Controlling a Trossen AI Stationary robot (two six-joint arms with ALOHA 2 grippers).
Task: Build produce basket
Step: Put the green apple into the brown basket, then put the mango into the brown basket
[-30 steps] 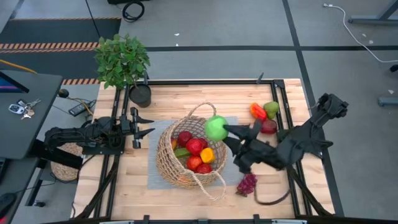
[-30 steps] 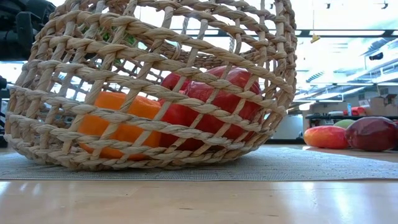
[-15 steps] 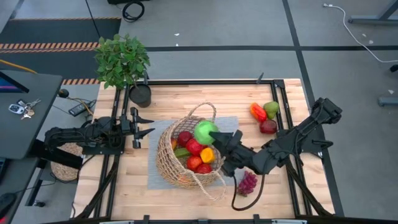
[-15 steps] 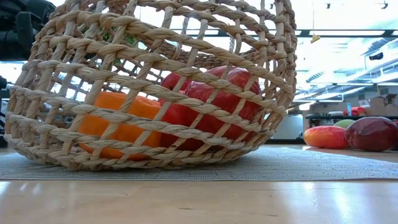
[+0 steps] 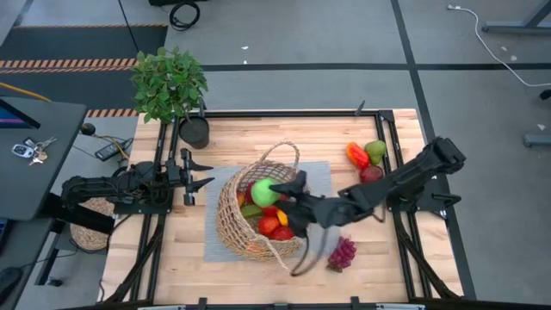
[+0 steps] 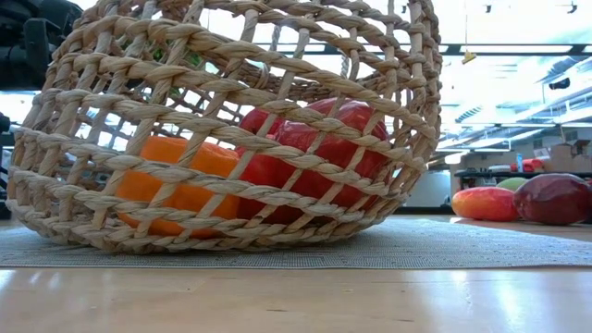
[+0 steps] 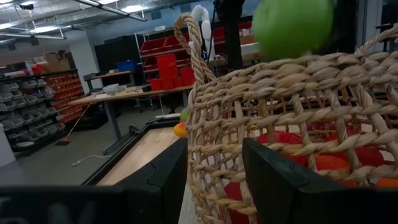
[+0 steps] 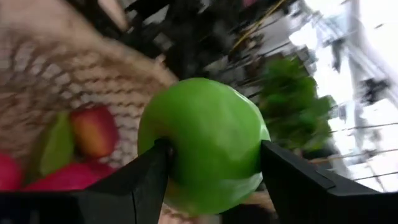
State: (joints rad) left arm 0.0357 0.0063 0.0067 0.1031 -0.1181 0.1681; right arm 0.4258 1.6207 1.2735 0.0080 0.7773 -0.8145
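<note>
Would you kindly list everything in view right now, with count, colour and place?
basket: one, tan wicker, mid-table on the mat.
mat: one, grey, under the basket.
green apple: one, held over the basket.
produce in basket: several pieces, red, orange, green.
produce on table: three pieces, red, green, dark red, far right.
grapes: one bunch, purple, near right.
potted plant: one, green, black pot, far left corner.
right gripper: fingers shut on the green apple.
left gripper: open, left of the basket.

Wicker basket (image 5: 258, 215) tilted on mat, part-filled; green apple (image 5: 263, 191) held above.
</note>
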